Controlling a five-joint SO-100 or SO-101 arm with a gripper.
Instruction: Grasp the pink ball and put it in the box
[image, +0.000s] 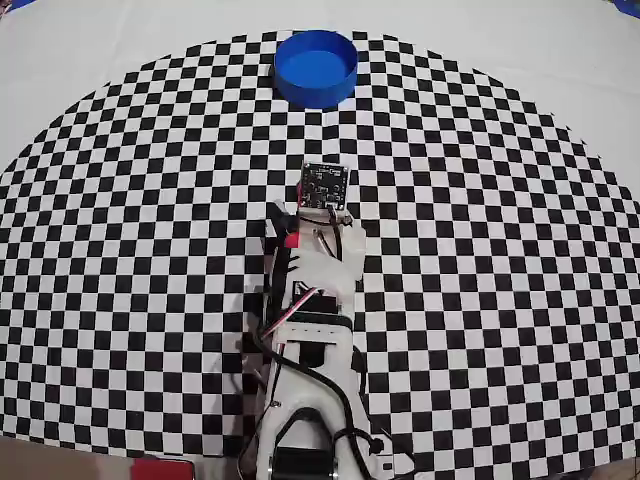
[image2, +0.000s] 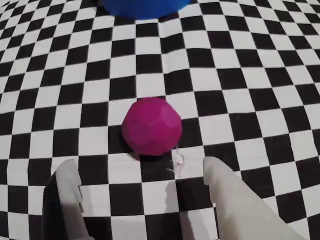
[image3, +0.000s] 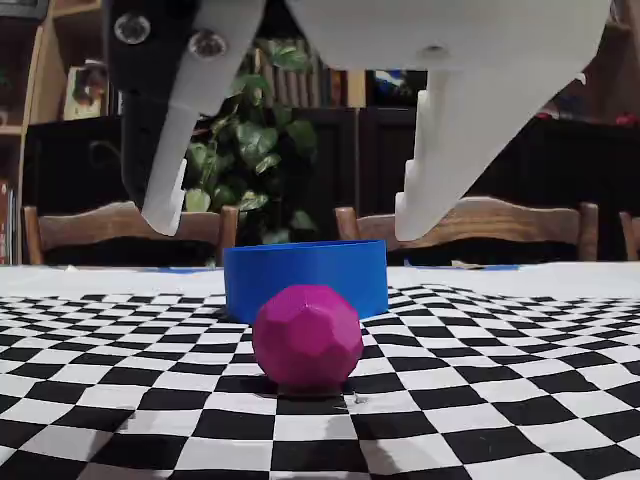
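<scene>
The pink ball (image2: 151, 126) is a faceted magenta sphere resting on the checkered mat. In the wrist view it lies just ahead of my gripper (image2: 140, 167), whose two white fingers stand wide apart with nothing between them. The low fixed view shows the gripper (image3: 285, 228) open and hovering above the ball (image3: 306, 336), its fingertips clear of it on either side. The blue round box (image3: 305, 278) stands right behind the ball there, and at the far end of the mat in the overhead view (image: 316, 68). From overhead the arm's wrist board (image: 326, 186) hides the ball.
The checkered mat (image: 500, 250) covers the table in a half circle, with plain white cloth (image: 560, 40) beyond it. The arm's body (image: 310, 340) reaches in from the bottom edge. Chairs and a plant (image3: 250, 150) stand behind the table in the fixed view.
</scene>
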